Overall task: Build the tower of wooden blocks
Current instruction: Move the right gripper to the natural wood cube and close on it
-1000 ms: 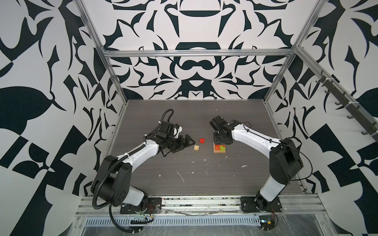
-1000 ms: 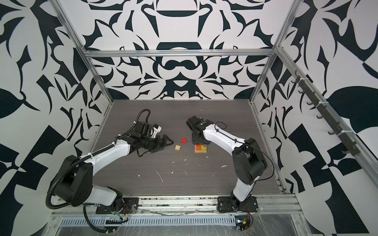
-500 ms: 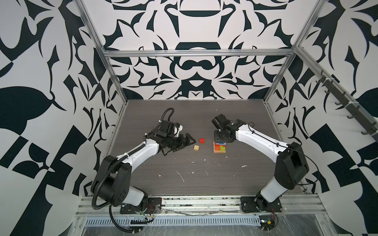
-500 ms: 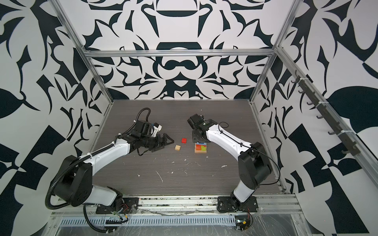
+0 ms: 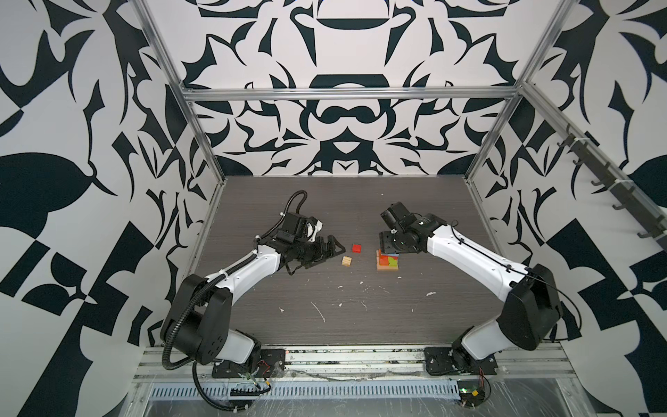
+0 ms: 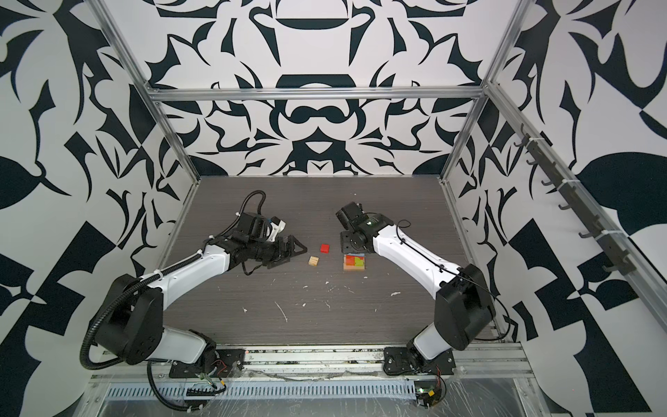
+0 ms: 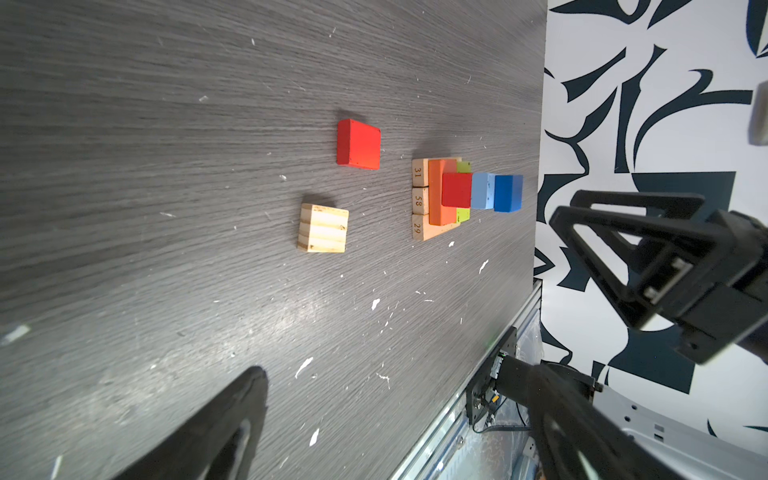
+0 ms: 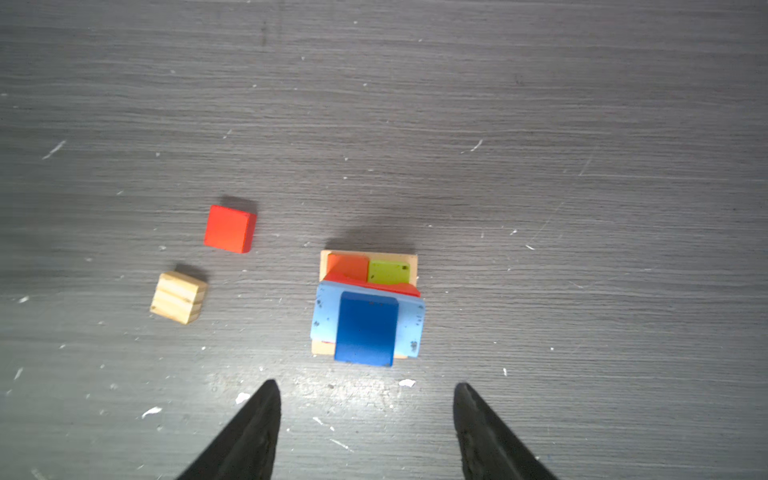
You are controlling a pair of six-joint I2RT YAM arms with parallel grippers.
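Spread the right hand (image 8: 363, 386) wider since a second ago, empty above the wood block tower (image 5: 388, 261) right of frame centre, with left hand (image 5: 330, 251) gaping beside tan cube (image 5: 347, 261); placing done, next likely fetching loose red cube (image 5: 357, 248).

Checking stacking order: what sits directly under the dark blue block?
A light blue block lies under the dark blue block, and a red block under that. How far the red block runs beneath is covered.
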